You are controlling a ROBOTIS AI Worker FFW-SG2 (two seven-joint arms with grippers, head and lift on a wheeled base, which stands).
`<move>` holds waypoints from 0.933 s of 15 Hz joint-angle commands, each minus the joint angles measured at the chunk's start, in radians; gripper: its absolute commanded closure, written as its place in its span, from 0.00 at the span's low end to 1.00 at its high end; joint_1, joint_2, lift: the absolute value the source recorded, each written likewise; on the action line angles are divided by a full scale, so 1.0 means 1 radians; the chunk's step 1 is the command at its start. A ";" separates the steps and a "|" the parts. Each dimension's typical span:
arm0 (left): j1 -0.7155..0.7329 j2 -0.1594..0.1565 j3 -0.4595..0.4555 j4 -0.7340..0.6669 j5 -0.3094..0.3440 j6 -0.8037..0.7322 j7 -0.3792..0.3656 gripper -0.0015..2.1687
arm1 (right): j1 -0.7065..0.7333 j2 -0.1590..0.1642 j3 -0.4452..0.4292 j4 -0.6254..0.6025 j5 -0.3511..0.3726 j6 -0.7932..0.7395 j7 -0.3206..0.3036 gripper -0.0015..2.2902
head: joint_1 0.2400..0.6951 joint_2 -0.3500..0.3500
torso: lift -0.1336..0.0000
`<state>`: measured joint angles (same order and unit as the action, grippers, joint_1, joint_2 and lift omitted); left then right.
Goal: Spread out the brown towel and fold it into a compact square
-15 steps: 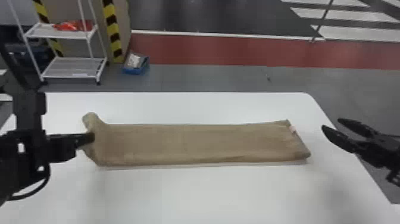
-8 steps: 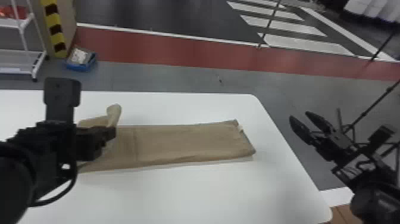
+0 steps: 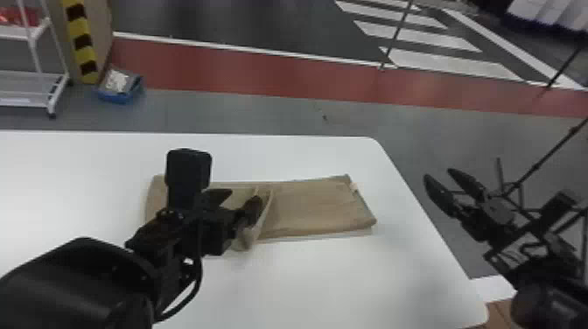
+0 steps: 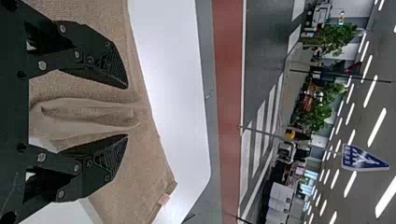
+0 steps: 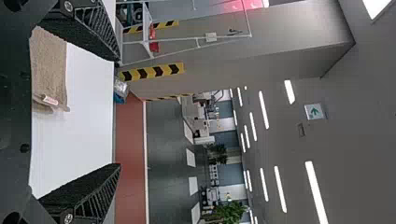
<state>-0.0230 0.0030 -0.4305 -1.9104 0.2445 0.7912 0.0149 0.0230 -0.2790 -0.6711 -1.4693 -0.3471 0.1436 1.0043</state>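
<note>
Hanging low over the brown towel, the left gripper is keeping its jaws apart, with a raised fold of cloth standing between them. The towel is lying as a band on the white counter, its left part doubled over, its end with a pale tag pointing toward the right edge. Beyond that edge, the right gripper is also holding its jaws apart.
</note>
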 commanded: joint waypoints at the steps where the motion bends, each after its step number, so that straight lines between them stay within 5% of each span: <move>1: 0.021 -0.006 0.019 -0.009 0.006 -0.003 0.002 0.01 | 0.000 0.021 0.041 -0.009 0.013 0.006 -0.003 0.04 | 1.00 0.00 | 0.11; 5: 0.086 -0.006 0.151 -0.033 -0.039 -0.181 0.002 0.01 | -0.015 0.037 0.128 -0.013 0.023 0.083 -0.027 0.07 | 1.00 0.00 | 0.11; 9: 0.189 0.104 0.288 -0.032 -0.056 -0.461 0.003 0.01 | 0.003 0.150 0.220 -0.129 0.103 0.255 -0.064 0.14 | 1.00 0.02 | 0.11; 11: 0.233 0.135 0.315 -0.019 -0.062 -0.543 0.002 0.01 | 0.029 0.181 0.300 -0.155 0.111 0.264 -0.118 0.14 | 1.00 0.20 | 0.11; 14: 0.248 0.155 0.317 0.047 -0.076 -0.629 0.000 0.01 | 0.049 0.196 0.450 -0.181 0.111 0.301 -0.271 0.18 | 1.00 0.34 | 0.11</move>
<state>0.2209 0.1526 -0.1149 -1.8943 0.1789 0.1898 0.0157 0.0618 -0.0871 -0.2925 -1.6436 -0.2366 0.4384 0.7695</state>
